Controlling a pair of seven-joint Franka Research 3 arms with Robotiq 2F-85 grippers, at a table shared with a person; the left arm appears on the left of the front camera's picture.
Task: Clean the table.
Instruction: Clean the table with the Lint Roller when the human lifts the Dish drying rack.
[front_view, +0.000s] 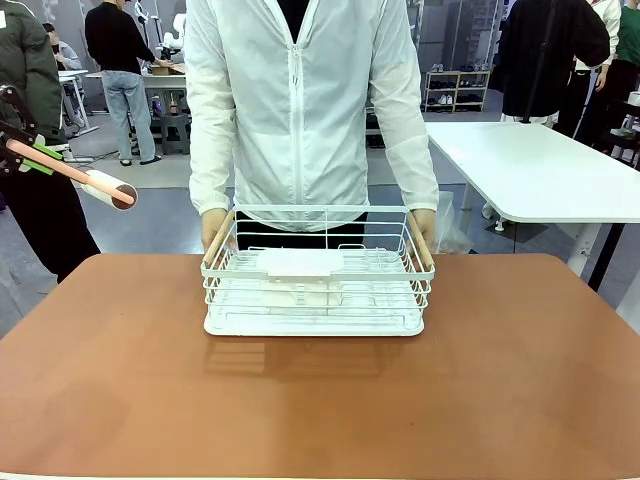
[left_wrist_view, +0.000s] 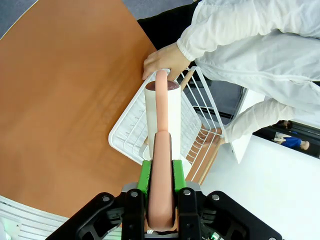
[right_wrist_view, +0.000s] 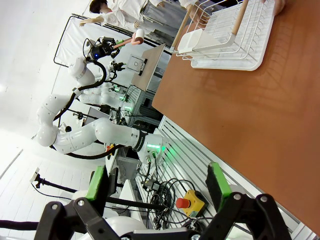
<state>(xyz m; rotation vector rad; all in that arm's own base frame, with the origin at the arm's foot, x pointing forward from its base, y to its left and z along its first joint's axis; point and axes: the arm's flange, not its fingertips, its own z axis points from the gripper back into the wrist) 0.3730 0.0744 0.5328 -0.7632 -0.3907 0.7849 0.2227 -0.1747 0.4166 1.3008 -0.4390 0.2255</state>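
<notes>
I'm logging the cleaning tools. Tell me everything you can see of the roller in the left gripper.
The roller is a white cylinder on a smooth pink handle, plastic by its look, which bends round the roll's dark end. The left gripper is shut on the handle, between its green pads. The roller is held in the air at the table's left side, well above the surface, roll end pointing right and slightly down. Nothing else touches it.

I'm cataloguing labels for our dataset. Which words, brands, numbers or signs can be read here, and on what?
No text can be read.
Wire basket, roller, table: no print shows.
White box beside the table: a small mark, too small to read.
Red button on its yellow base: no legible lettering.
</notes>
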